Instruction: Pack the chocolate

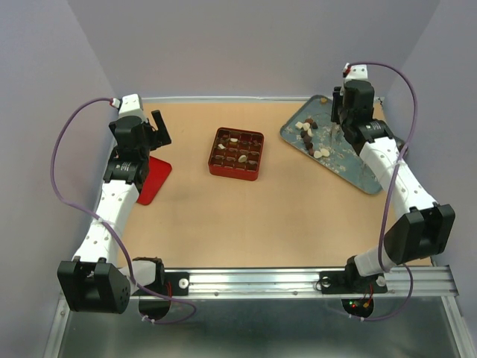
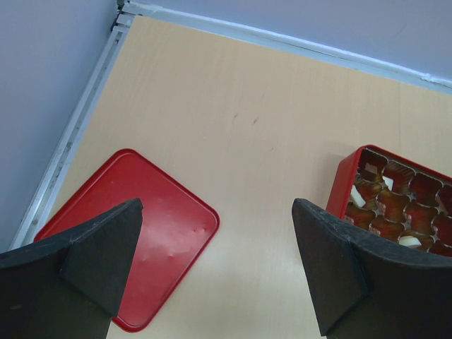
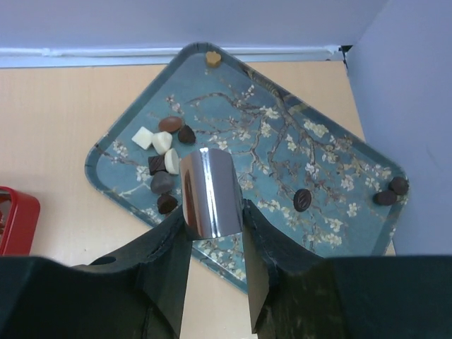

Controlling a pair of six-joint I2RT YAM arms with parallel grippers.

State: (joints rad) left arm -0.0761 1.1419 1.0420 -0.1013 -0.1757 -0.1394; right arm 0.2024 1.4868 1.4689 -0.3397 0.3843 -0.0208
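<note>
Clamping the shiny metal tongs (image 3: 210,191), the right gripper (image 3: 212,222) is best lowered squarely over the small brown and cream chocolate pieces (image 3: 162,182) clustered just beyond its tips, while the left gripper (image 2: 215,212) is spread open.

Wooden table (image 1: 194,216): red box (image 1: 232,171), lid (image 1: 153,179), tray (image 1: 339,160)

Brown and white chocolate (image 3: 171,124) on tray (image 3: 318,148)

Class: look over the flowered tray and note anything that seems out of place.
Most chocolate sits clustered, but one tan piece lies at the rim of the tray, and two dark pieces lie apart in its right corner.
</note>
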